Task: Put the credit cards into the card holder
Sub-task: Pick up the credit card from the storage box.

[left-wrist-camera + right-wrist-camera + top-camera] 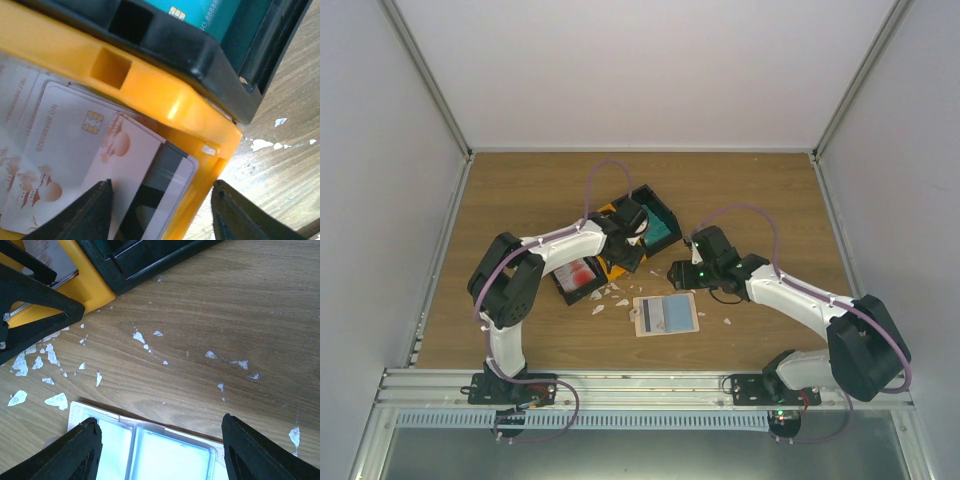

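The table [520,200] is a brown wood-grain board, closed in on three sides by plain white walls [640,70], with grey metal rails [620,385] along the near edge where the arm bases are bolted. The left gripper [160,200] hangs over the orange tray [165,95] with its jaws parted and nothing between them. Under its fingertips lie overlapping pale pinkish credit cards [65,145], one showing a gold chip and another a dark stripe. Past the orange wall ahead of its tips, the joined black tray [200,45] holds a teal-green card [200,12]. To the right of this gripper the bare wood carries small white scraps [262,145]. The right gripper [160,440] stands wide and holds nothing. It is low over the card holder [150,450], which lies open and flat on the wood beneath its fingers, pale blue-grey pockets facing up. Ahead of its tips the board is speckled with more white flecks, thicker toward its left, where the tray corners show. From above, white-and-red cards [582,272] sit in a second black tray [561,288] beside the left forearm.
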Motion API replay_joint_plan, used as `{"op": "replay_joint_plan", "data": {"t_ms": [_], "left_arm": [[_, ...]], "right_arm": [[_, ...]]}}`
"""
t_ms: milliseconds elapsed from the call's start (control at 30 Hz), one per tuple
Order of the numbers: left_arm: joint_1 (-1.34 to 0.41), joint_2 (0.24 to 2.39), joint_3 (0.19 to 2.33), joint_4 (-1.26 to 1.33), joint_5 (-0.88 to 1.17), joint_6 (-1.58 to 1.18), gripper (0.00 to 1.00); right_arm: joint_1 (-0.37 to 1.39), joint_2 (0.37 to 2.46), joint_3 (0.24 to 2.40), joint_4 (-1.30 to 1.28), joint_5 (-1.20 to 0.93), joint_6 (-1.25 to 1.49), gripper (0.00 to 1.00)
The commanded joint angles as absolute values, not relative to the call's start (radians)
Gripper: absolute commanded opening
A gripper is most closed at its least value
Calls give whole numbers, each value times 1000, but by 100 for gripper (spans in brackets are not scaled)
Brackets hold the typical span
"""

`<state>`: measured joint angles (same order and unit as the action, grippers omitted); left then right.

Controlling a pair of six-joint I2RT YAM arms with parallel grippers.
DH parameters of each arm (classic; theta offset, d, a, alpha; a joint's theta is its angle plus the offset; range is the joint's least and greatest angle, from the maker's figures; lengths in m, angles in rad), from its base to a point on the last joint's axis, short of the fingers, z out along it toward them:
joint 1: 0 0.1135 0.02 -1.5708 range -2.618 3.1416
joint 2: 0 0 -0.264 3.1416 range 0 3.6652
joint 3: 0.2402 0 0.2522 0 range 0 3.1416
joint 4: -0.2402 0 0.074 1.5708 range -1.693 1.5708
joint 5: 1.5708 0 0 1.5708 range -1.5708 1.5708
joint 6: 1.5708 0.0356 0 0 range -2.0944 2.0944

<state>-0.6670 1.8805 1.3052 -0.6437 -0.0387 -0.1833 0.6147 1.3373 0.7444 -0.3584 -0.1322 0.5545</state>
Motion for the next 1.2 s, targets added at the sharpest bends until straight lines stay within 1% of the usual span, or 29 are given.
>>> {"op": "replay_joint_plan", "data": {"t_ms": [0,67,367,567,1033,1167], "left_arm": [[-673,1855,1311,-665,-19,-176,51],[-673,1840,1307,-667,-3,-177,46],[-673,1816,1304,-676,29,-179,31],[-673,1817,1302,-677,25,-183,24],[-643,1734,1291,-645,-22,-204,0],[-620,1705,1276,-616,-31,-221,0]], "right_arm": [[606,1349,757,-338,-124,552,66],[606,1350,758,-336,-126,553,66],[606,1351,756,-334,-126,551,66],[606,1351,753,-334,-126,551,66],[606,1346,783,-302,-153,558,66],[606,1347,796,-253,-187,565,66]]}}
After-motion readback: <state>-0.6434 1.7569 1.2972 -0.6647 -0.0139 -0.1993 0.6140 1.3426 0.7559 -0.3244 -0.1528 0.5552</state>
